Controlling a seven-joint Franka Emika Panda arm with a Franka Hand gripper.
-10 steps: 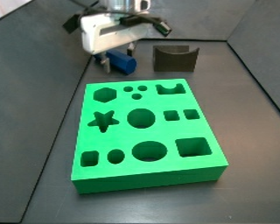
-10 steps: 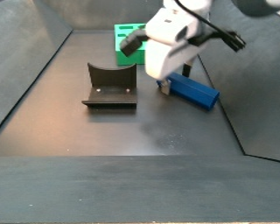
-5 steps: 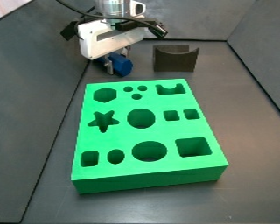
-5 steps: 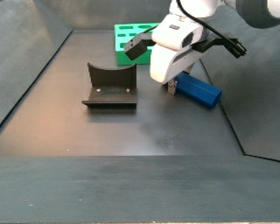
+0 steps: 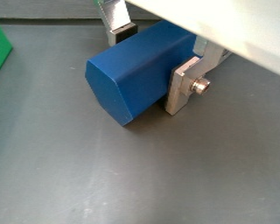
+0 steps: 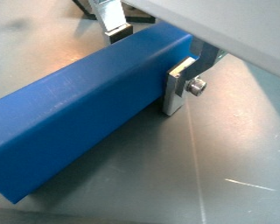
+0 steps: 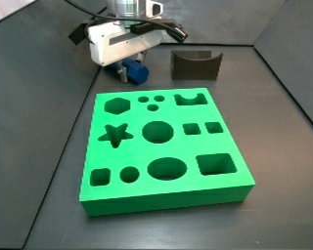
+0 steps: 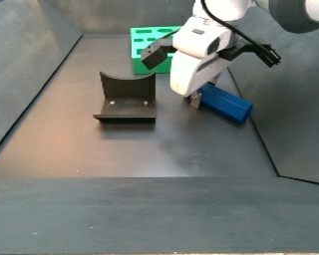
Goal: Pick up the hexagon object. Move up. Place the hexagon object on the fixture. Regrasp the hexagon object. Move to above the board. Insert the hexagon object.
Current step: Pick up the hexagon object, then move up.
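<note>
Side view: high, from board [image 7: 166, 146] end, looks across slab toward fixture [image 7: 195, 64] and gripper [image 7: 124, 70] at far end.
Side view: opposite end, lower; fixture [image 8: 127, 100] near, board [image 8: 152, 40] far behind gripper [image 8: 198, 97].
Both wrist views: very close, looking down past fingers [image 5: 185, 83] [image 6: 178, 86] at hexagon object [image 5: 136, 70] [image 6: 84, 109] on floor.

no readable text, label, brand, number or sign in any view
</note>
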